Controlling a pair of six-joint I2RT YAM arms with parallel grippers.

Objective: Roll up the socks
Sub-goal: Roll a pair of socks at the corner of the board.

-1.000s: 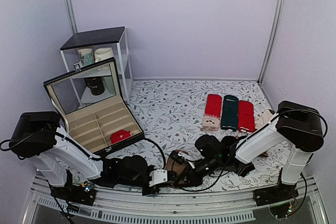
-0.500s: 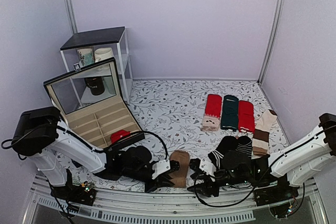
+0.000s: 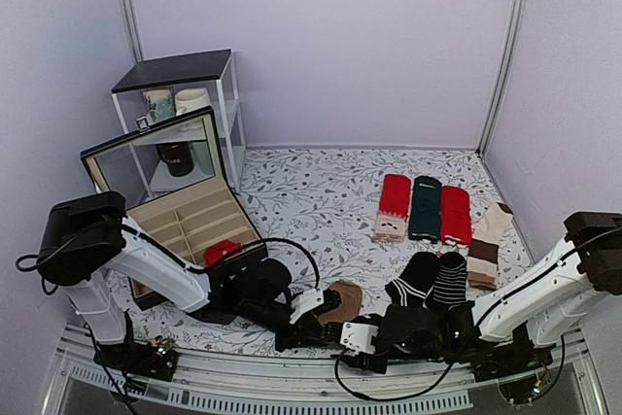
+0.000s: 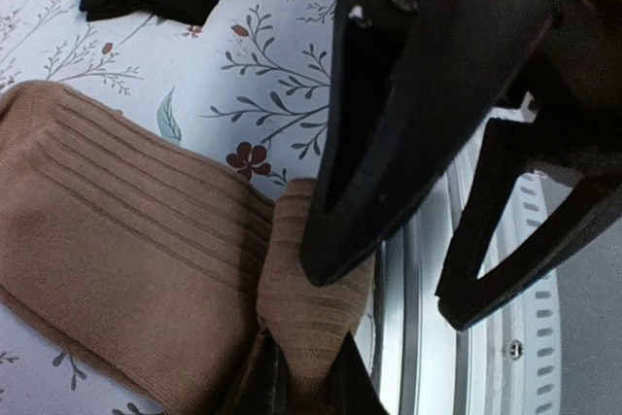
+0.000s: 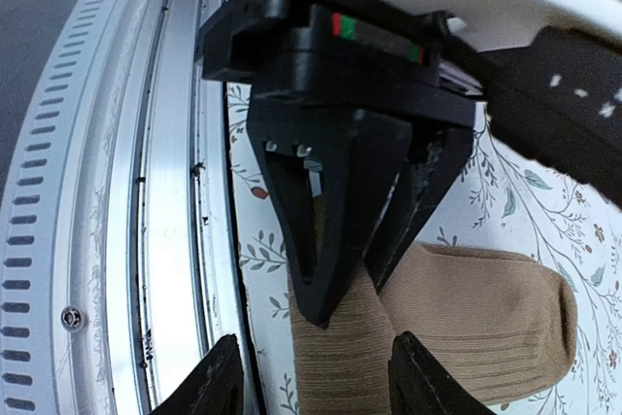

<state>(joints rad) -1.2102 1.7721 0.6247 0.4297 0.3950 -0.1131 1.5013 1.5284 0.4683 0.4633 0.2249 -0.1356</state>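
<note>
The brown socks (image 3: 343,296) lie as a short folded strip near the table's front edge. My left gripper (image 3: 313,324) is shut on their near end; in the left wrist view (image 4: 306,376) the ribbed brown fabric (image 4: 126,250) is pinched between my two dark fingers. My right gripper (image 3: 355,337) is open right beside it. In the right wrist view my right gripper (image 5: 326,386) stands with its fingertips on either side of the same brown sock end (image 5: 466,318), just below the left gripper's closed fingers (image 5: 330,201).
Black-and-white striped socks (image 3: 434,279) lie right of the brown pair. Flat red and dark green socks (image 3: 425,206) and a tan-brown sock (image 3: 486,235) lie behind. An open box (image 3: 175,225) holds a red bundle (image 3: 224,252). A shelf (image 3: 185,94) stands back left. A metal rail (image 3: 292,391) runs along the near edge.
My right gripper let go, swung out low along the front edge, then came back left to the sock end. My left gripper kept its hold and shifted slightly right.
</note>
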